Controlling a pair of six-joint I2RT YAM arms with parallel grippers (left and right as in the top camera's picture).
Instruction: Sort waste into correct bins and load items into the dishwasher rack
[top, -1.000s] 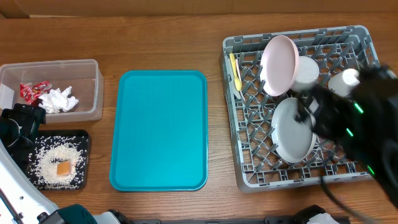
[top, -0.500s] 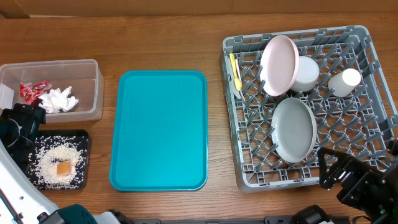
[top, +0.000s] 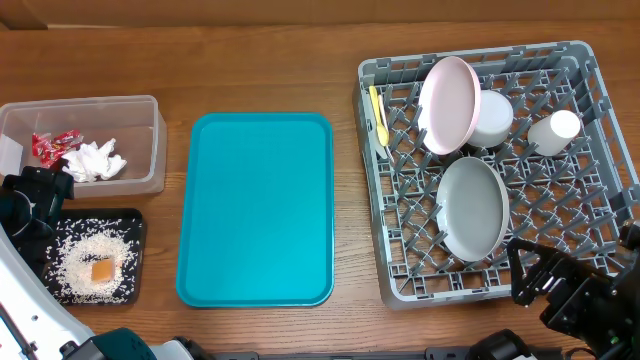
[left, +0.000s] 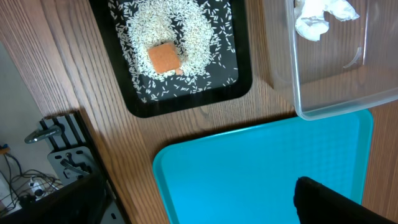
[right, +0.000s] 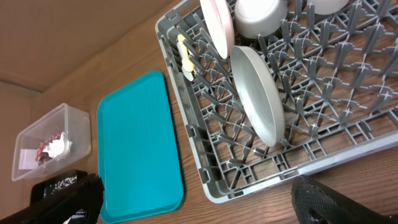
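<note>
At the bench's left edge the left gripper (top: 35, 200) hangs, jaws apart. Beside it, the clear tub (top: 150, 140) holds red wrappers (top: 55, 145) and tissue (top: 95, 160), and the black tray (top: 135, 255) holds rice (top: 85, 255) and an orange cube (top: 101, 271). Strips of bare wood flank the teal tray (top: 255, 210). At the right edge, the rack (top: 372, 200) carries the yellow spoon (top: 379, 112), pink plate (top: 450, 105), bowl (top: 493, 118), cup (top: 555, 130) and grey-green plate (top: 472, 208). The right gripper (top: 540, 285) sits at the front-right corner, jaws wide apart.

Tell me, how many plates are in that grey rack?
2, both in the rack: the pink plate at the back, the grey-green plate in front of it. None seems hidden.
</note>
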